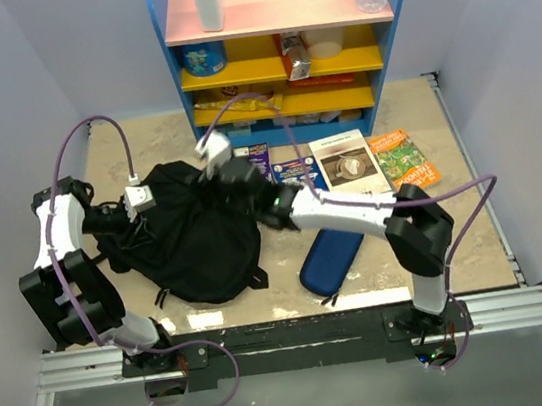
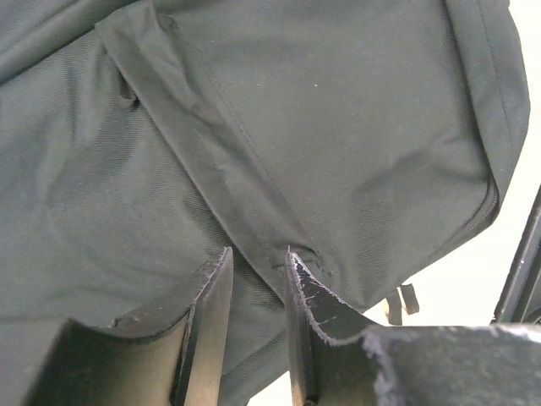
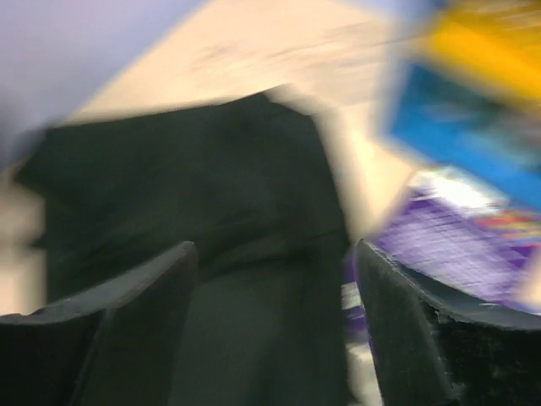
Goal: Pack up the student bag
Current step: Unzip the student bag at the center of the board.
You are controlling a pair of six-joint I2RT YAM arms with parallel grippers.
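Observation:
The student bag (image 1: 190, 235) is a large black fabric backpack lying flat left of the table's middle. My left gripper (image 1: 156, 211) is at its upper left. In the left wrist view the left gripper (image 2: 256, 258) is partly open over the bag's fabric (image 2: 338, 127). My right gripper (image 1: 214, 169) hovers over the bag's upper right edge. The right wrist view is blurred. There the right gripper (image 3: 275, 254) is wide open and empty above the bag (image 3: 211, 194), with a purple book (image 3: 456, 245) to its right.
Several books lie in a row right of the bag: purple (image 1: 256, 155), blue (image 1: 297, 171), white (image 1: 348, 164), green-orange (image 1: 403, 158). A dark-blue pencil case (image 1: 331, 258) lies right of the bag. A blue shelf unit (image 1: 283, 40) stands at the back.

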